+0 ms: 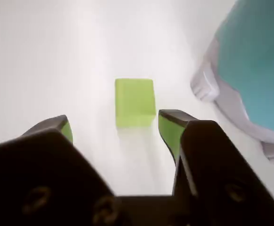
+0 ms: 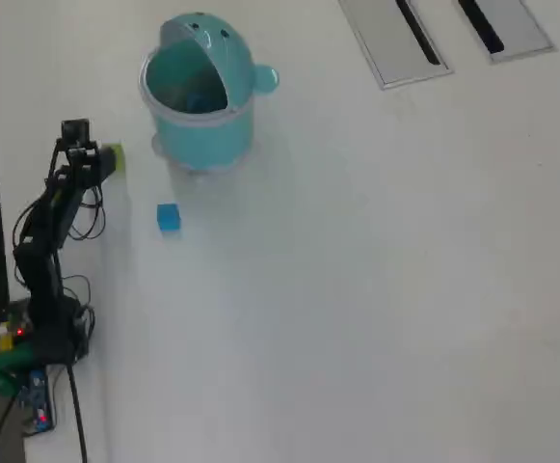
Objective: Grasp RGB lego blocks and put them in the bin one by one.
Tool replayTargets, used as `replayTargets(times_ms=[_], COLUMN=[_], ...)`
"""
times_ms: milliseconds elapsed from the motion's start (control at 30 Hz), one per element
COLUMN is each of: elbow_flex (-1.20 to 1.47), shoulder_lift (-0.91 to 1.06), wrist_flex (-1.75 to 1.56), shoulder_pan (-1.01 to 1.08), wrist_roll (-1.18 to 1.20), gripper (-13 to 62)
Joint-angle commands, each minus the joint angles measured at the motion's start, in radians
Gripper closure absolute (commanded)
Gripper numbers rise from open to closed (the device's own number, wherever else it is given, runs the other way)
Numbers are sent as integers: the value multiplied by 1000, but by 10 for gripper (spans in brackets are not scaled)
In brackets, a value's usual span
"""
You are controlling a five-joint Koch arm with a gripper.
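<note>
Yellow-green block (image 1: 135, 102) just ahead of partly open claw (image 1: 115, 128), untouched, empty

Arm (image 2: 48, 241): slim, black, with loose black cables along its links. Base (image 2: 29, 352): red light, green part alongside. Gripper (image 1: 113, 127): black jaws, green inner faces, recessed screw holes.

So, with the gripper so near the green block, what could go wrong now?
The open gripper has not yet reached around the green block, so closing now may miss it or push it away. The bin stands close on the right in the wrist view, so the arm might bump it.
</note>
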Motion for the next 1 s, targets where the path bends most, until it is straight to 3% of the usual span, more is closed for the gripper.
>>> replayTargets(times_ms=[0,967], elbow_flex=[-31,-202], shoulder_lift=[-2,-235], wrist_flex=[-78,-158], shoulder_pan=[-6,54], wrist_roll=[-6,-11], gripper=[164,173])
